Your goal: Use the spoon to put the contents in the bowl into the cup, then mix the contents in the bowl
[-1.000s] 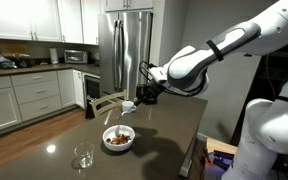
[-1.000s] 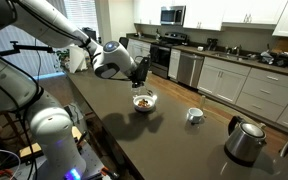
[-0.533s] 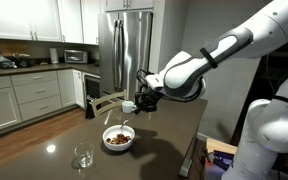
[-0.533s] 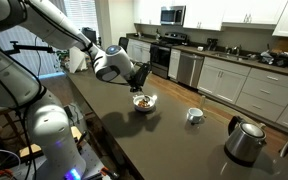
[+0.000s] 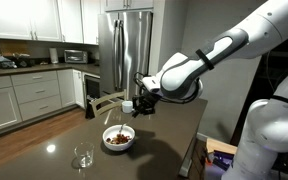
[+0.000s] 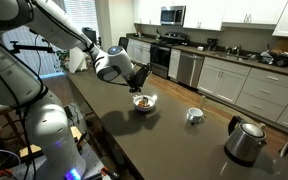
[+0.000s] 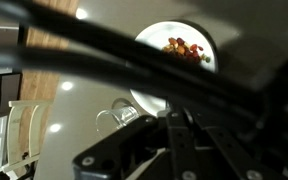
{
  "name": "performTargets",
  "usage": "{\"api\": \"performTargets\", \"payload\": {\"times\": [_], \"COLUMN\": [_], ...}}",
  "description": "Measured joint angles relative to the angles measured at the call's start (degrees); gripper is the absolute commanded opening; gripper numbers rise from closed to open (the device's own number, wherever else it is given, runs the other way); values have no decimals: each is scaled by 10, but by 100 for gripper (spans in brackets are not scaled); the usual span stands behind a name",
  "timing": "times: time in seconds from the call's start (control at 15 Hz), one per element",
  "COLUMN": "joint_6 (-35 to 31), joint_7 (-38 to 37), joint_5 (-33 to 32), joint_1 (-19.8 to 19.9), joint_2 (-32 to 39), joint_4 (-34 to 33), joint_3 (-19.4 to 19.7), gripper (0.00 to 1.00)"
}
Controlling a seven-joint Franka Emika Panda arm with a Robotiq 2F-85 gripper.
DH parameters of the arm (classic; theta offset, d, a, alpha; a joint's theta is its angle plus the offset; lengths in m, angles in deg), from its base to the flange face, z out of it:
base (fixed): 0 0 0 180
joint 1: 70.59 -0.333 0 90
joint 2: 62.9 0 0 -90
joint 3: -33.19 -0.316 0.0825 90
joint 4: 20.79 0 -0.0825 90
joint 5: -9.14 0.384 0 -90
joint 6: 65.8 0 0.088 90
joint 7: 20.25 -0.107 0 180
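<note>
A white bowl [image 5: 119, 146] stands on the dark counter, seen also from the other side [image 6: 144, 106] and in the wrist view [image 7: 156, 42]. It holds brown and reddish contents [image 5: 118, 138] [image 7: 186, 47]. My gripper [image 5: 135, 104] [image 6: 139, 79] [image 7: 177, 115] hangs just above the bowl's rim. It is shut on the spoon [image 5: 115, 124], a thin pale utensil that slants down into the bowl. A small pale cup [image 6: 194, 115] stands apart from the bowl on the same counter.
A clear glass [image 5: 83, 156] [image 7: 112, 117] stands near the bowl. A metal kettle [image 6: 246, 141] stands at the counter's near end. The counter edge [image 5: 196, 145] runs beside the robot's base. A wooden chair [image 5: 108, 101] stands at the far side.
My gripper has sunk a little and shifted toward the bowl, bringing the spoon's tip down into it. The bowl, glass and cup have stayed put.
</note>
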Motion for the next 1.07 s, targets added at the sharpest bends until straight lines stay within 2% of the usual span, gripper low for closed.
{"api": "performTargets", "payload": {"times": [0.6, 0.67, 1.07], "joint_6": [0, 0, 5], "joint_7": [0, 0, -1], "joint_5": [0, 0, 1], "joint_1": [0, 0, -1], "joint_2": [1, 1, 1], "joint_4": [0, 0, 2], "joint_3": [0, 0, 0], "gripper": [5, 2, 5]}}
